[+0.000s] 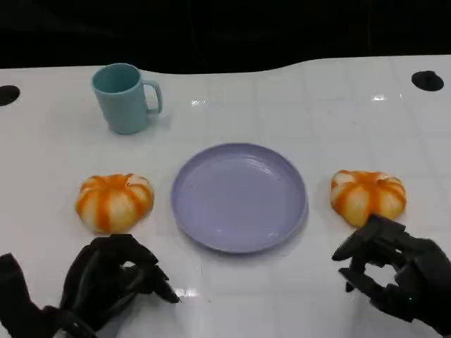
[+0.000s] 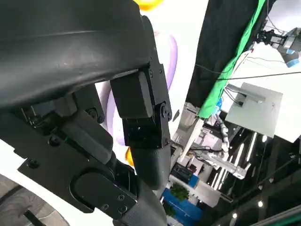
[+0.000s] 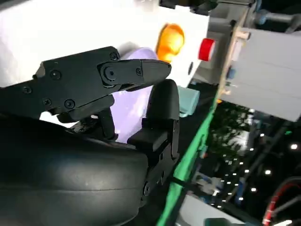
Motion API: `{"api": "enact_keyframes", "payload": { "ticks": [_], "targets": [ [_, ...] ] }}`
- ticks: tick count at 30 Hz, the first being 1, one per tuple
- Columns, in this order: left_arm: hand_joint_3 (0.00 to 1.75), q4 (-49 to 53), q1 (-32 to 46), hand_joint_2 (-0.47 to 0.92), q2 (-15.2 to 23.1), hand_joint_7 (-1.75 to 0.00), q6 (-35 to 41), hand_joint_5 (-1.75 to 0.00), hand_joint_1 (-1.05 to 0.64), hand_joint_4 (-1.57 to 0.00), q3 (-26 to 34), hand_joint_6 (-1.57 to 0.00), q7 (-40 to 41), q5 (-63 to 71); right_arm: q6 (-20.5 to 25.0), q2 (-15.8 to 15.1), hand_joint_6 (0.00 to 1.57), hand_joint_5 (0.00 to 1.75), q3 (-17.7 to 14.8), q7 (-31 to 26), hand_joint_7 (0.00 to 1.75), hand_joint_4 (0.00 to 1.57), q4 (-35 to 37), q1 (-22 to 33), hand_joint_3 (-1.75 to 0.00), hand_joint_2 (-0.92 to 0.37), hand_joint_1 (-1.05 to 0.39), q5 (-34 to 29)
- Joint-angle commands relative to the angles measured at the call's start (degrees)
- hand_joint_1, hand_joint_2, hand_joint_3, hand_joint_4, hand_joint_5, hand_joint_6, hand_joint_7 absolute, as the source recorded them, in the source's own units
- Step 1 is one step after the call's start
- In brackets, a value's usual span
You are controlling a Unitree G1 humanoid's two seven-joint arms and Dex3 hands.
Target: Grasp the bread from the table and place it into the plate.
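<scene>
Two orange-and-white striped bread buns lie on the white table, the left bread (image 1: 114, 201) and the right bread (image 1: 368, 196), one on each side of an empty lavender plate (image 1: 239, 197). My left hand (image 1: 113, 280) hovers just in front of the left bread, fingers loosely bent and apart, holding nothing. Close in front of the right bread is my right hand (image 1: 393, 271), its fingertips almost at the bun, also with nothing in it. The right wrist view looks past my fingers (image 3: 117, 75) to the plate (image 3: 134, 101) and a bread (image 3: 170, 40) beyond.
A teal mug (image 1: 125, 97) stands at the back left, behind the left bread. Black round holes (image 1: 427, 79) mark the table's far corners. The table's far edge meets a dark background. The left wrist view shows a strip of the plate (image 2: 169, 56) beyond my fingers.
</scene>
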Motion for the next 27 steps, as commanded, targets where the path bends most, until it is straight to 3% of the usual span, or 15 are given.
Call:
{"api": "enact_keyframes", "payload": {
  "ticks": [1,8,14,23,27],
  "targets": [
    [0.0,0.3,-0.7,0.61,1.1,-0.33,0.0,-0.57,-1.05,-1.57,0.2,-1.57,0.0,-0.1,-1.4,-1.1,0.46,1.26,-1.4,-0.5,0.92,0.49,-1.7,-0.9,-0.26,-0.92,-0.43,-0.2],
    [0.0,0.5,-0.8,0.61,1.3,-0.33,-0.7,-0.57,-1.05,-1.57,0.1,-1.57,0.3,0.6,-2.4,-3.0,0.5,0.91,-3.2,-3.0,0.56,0.46,-3.4,-2.1,-0.18,-0.92,-0.45,-4.9],
    [0.0,1.1,-1.1,0.61,1.2,-0.34,-0.5,-0.58,-1.05,-1.57,0.2,-1.57,0.1,0.3,-3.7,-5.0,0.57,0.71,-4.4,-6.1,0.31,0.45,-3.7,-3.0,-0.15,-0.92,-0.47,-9.8],
    [0.0,0.7,-1.1,0.61,1.1,-0.34,-0.4,-0.58,-1.05,-1.57,0.1,-1.57,0.6,0.7,-5.9,-10.3,0.53,0.54,-6.2,-14.6,0.15,0.39,-4.8,-5.0,-0.1,-0.92,-0.49,-24.1],
    [0.0,0.8,-1.1,0.61,1.1,-0.34,-0.2,-0.58,-1.05,-1.57,0.4,-1.57,0.2,0.5,-4.2,-13.3,0.47,0.42,-6.9,-17.9,0.07,0.28,-7.6,-5.4,-0.04,-0.92,-0.48,-31.2]
  ]
}}
